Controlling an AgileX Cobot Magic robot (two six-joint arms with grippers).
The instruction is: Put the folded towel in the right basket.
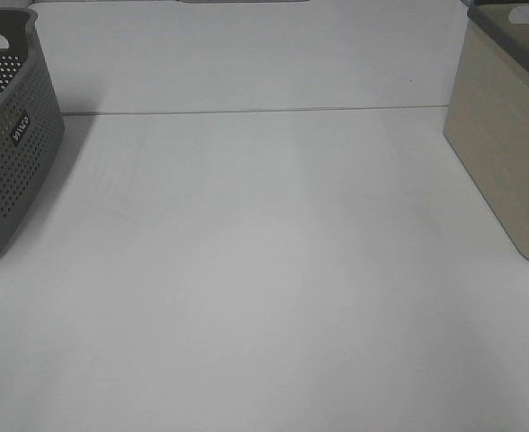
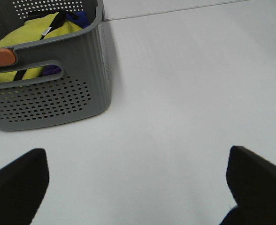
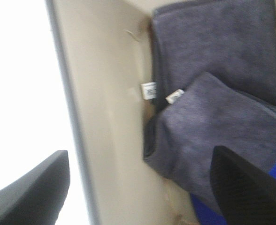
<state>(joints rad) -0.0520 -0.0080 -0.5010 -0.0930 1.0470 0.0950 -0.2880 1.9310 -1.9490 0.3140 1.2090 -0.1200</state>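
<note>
1. The left basket (image 1: 13,153), grey and perforated, stands on the counter (image 1: 264,288) and holds a yellow cloth (image 2: 39,30).
2. The left pincer (image 2: 138,192) hangs over the counter near that basket, spread wide and holding nothing.
3. The right basket (image 1: 507,153), beige, contains the folded towel (image 3: 222,136), dark grey, overlapping another grey towel (image 3: 213,42).
4. The right pincer (image 3: 140,192) hovers above that towel, spread wide and empty.

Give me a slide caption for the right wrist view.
Open right gripper over the beige basket, with folded grey towels lying inside.
</note>
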